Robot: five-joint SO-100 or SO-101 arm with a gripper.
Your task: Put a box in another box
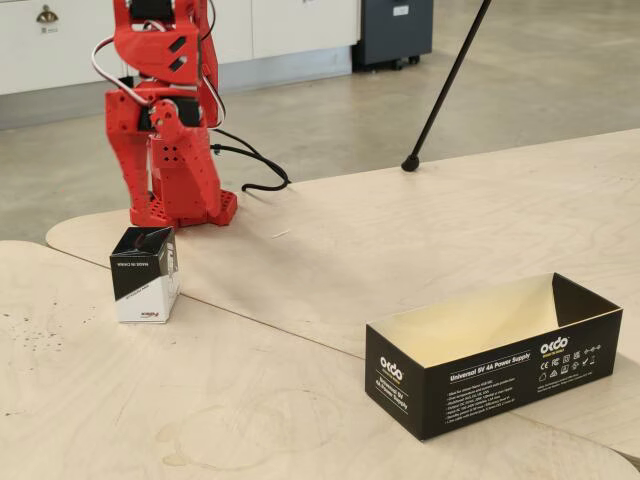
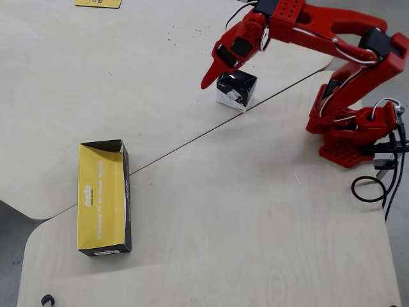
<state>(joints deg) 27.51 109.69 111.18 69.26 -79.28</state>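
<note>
The small box [image 1: 145,273] stands upright on the plywood table in front of the red arm's base [image 1: 180,195]; its upper half is black and its lower half white. In the overhead view the box [image 2: 237,90] sits by the seam between two table boards. My gripper [image 2: 207,82] hangs just left of the box, pointing down-left. It shows one pointed tip, is part open and holds nothing. The gripper is above the small box in the fixed view. The long black box [image 1: 490,355] lies open and empty, tan inside, far from the small box [image 2: 102,198].
A black tripod leg [image 1: 440,95] lands on the table's far edge. Black cables [image 2: 377,185] trail beside the arm's base. A yellow item [image 2: 97,3] lies at the top edge of the overhead view. The table boards [image 2: 243,211] have curved edges.
</note>
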